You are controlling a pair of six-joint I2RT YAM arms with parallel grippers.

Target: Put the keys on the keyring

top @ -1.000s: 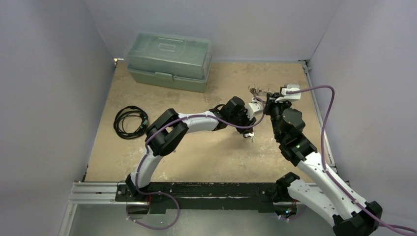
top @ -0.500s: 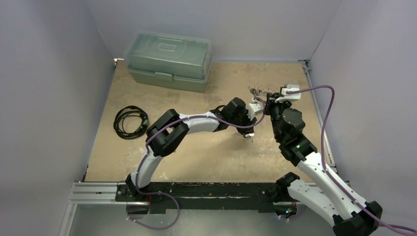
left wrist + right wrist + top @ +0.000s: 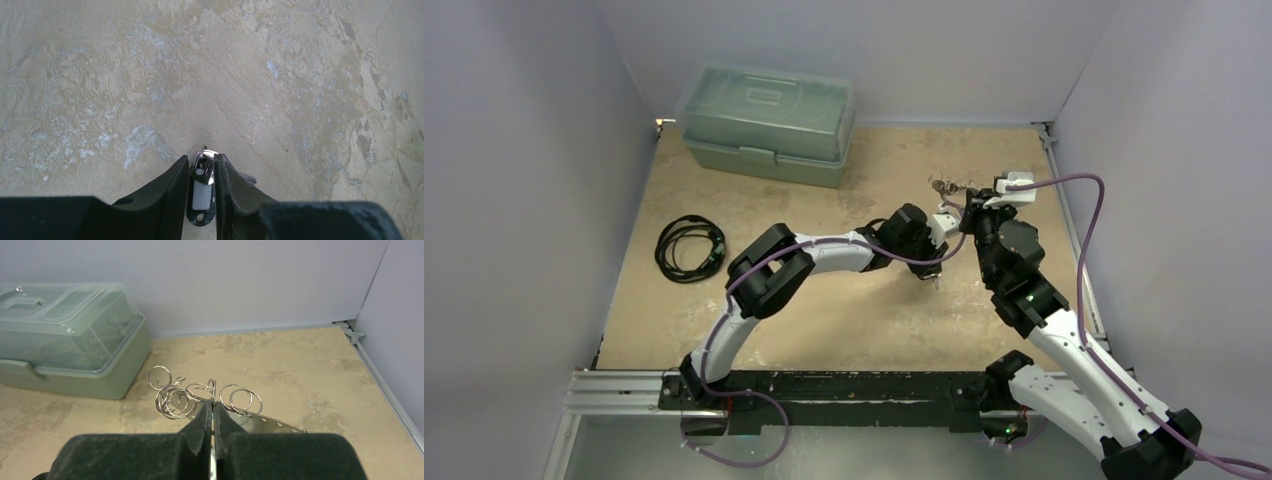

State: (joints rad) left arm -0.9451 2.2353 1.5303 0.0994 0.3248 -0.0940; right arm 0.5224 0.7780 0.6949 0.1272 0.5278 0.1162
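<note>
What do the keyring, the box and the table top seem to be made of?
The keyring looks like polished steel wire: thin, silvery, with bright glints. The box seems plastic, pale green and half-clear, since shapes inside show through it. The table top may be coated board, matt tan, with worn pale patches and scratches.
</note>
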